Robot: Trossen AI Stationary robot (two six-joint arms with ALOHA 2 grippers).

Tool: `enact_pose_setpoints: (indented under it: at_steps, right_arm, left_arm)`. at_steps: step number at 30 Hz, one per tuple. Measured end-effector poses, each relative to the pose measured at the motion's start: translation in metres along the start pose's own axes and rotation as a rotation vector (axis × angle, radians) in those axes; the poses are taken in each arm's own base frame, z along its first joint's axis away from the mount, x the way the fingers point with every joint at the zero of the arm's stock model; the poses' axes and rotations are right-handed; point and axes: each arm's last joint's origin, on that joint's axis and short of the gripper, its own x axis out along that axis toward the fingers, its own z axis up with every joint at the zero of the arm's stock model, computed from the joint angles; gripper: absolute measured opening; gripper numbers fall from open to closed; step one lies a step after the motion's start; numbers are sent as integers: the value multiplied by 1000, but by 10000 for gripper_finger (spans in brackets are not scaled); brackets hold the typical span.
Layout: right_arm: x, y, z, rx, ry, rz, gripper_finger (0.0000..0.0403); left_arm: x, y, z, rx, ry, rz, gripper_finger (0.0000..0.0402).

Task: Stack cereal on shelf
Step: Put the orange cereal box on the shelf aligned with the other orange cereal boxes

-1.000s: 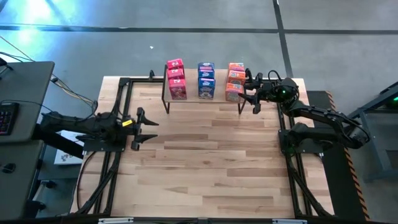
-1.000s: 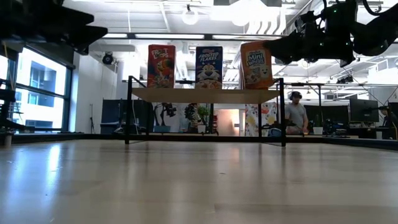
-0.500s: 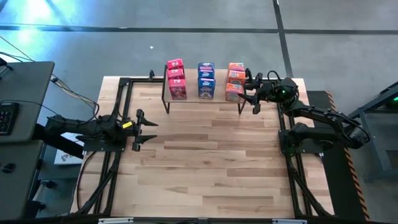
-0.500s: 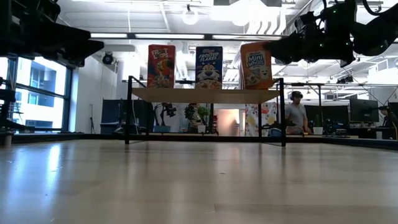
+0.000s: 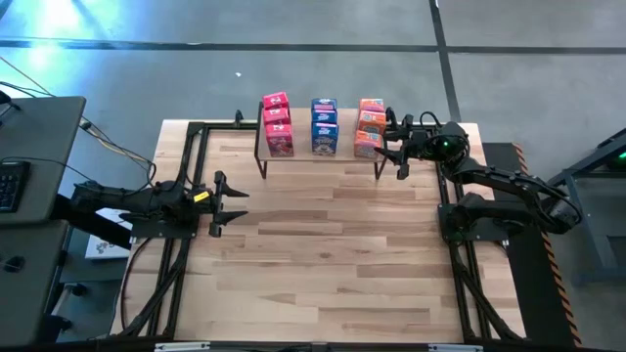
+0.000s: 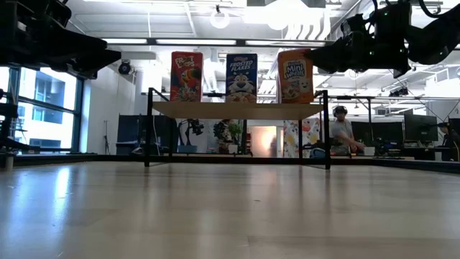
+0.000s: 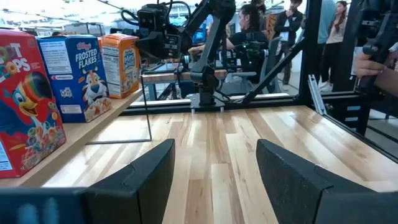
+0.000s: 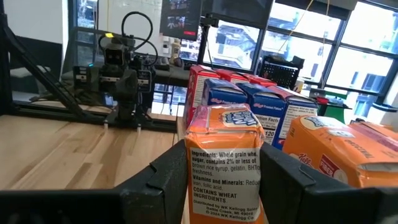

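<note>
The shelf [image 5: 301, 149] stands at the table's far edge, with rows of red [image 5: 278, 125], blue [image 5: 324, 125] and orange cereal boxes [image 5: 370, 112] standing upright on its board [image 6: 237, 109]. My right gripper [image 5: 389, 149] is at the shelf's right end, shut on the nearest orange box [image 8: 224, 143]. My left gripper [image 5: 240, 203] hovers open near the table's left edge, level and pointing toward the right [image 7: 216, 146], with nothing between its fingers. My right gripper pinches the nearest orange box by its two wide faces, one finger on each, beside the narrow ingredients panel [image 8: 198, 180]. The fingers come level from the table's right. The box [image 6: 296, 75] stands a little tilted, its bottom at the shelf's board.
Black metal frames [image 5: 186, 196] [image 5: 445, 210] carry the arms along the table's left and right edges. The wooden tabletop [image 5: 333, 254] stretches from the shelf to the near edge. A desk with a keyboard [image 5: 20, 176] stands left of the table. People [image 6: 343, 133] are in the room beyond.
My left gripper has sunk a little near the table's left edge and stays open.
</note>
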Motion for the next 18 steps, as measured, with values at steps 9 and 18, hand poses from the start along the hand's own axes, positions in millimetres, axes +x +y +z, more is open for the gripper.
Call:
enact_pose_setpoints:
  at_steps: [9, 18]
  right_arm:
    - [0, 0, 0, -2, 4, -1, 154]
    - [0, 0, -3, 45, 24, -3, 154]
  left_arm:
    - [0, 0, 0, 1, 0, 0, 216]
    - [0, 0, 0, 1, 0, 0, 216]
